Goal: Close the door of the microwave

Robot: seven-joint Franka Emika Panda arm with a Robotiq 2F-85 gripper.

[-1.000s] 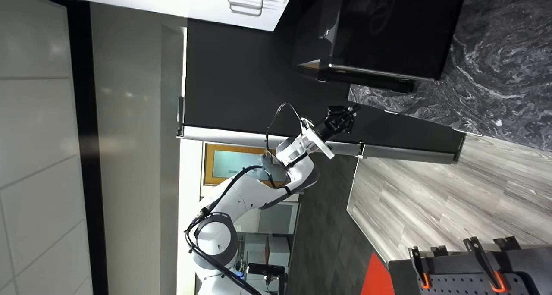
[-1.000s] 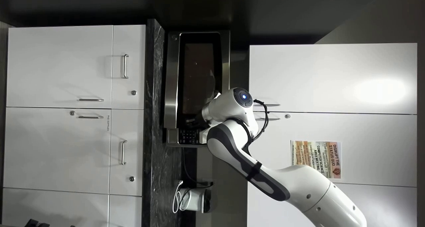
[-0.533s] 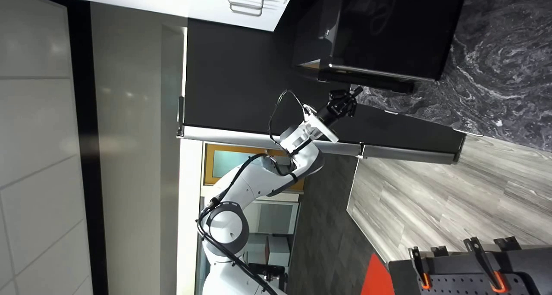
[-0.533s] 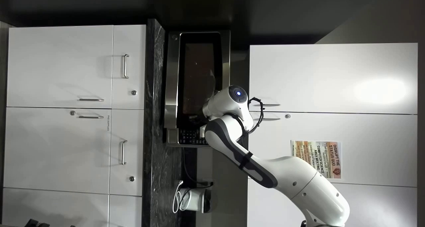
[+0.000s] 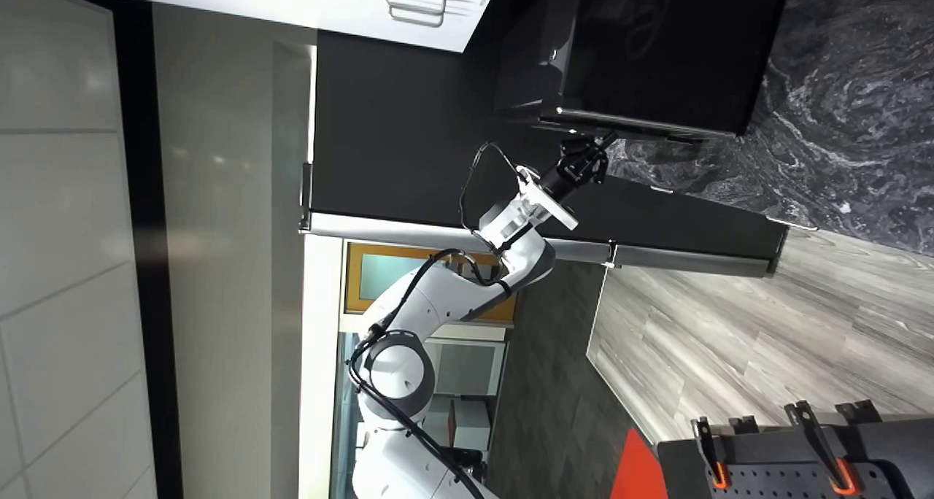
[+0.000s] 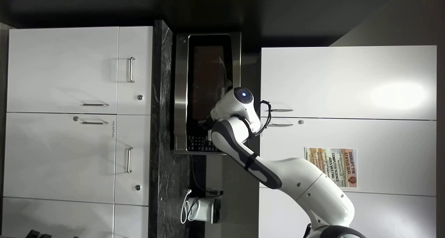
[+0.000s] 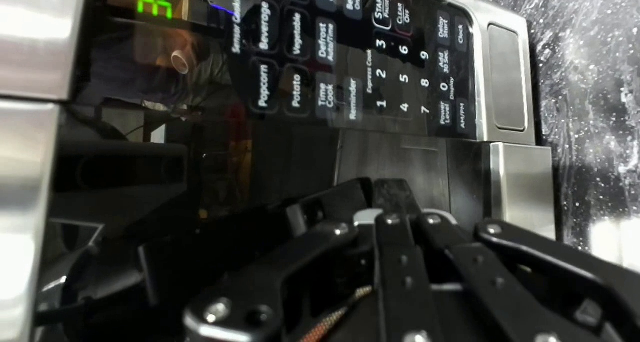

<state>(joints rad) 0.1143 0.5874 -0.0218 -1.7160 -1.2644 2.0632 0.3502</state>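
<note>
The microwave (image 5: 657, 54) is a glossy black box on the counter. Its door (image 6: 208, 78), dark glass in a black and steel frame, lies almost flat against the front. In the wrist view the door (image 7: 290, 167) shows a small step at its seam with the keypad panel (image 7: 350, 57). My gripper (image 5: 608, 140) is shut and empty. Its fingertips (image 7: 375, 183) are at the door's face near the keypad edge and appear to touch it. In an exterior view the gripper (image 6: 205, 122) is partly hidden by the wrist.
The microwave stands on a black marbled counter (image 5: 854, 120). A large matte black wall panel (image 5: 408, 134) is beside it. White cabinets (image 6: 347, 81) are above and below. A white device with cables (image 6: 200, 209) sits on the counter. A pegboard cart (image 5: 788, 477) is on the floor side.
My gripper has moved in toward the microwave front, still shut. The door has swung inward, from standing out from the body to nearly flush.
</note>
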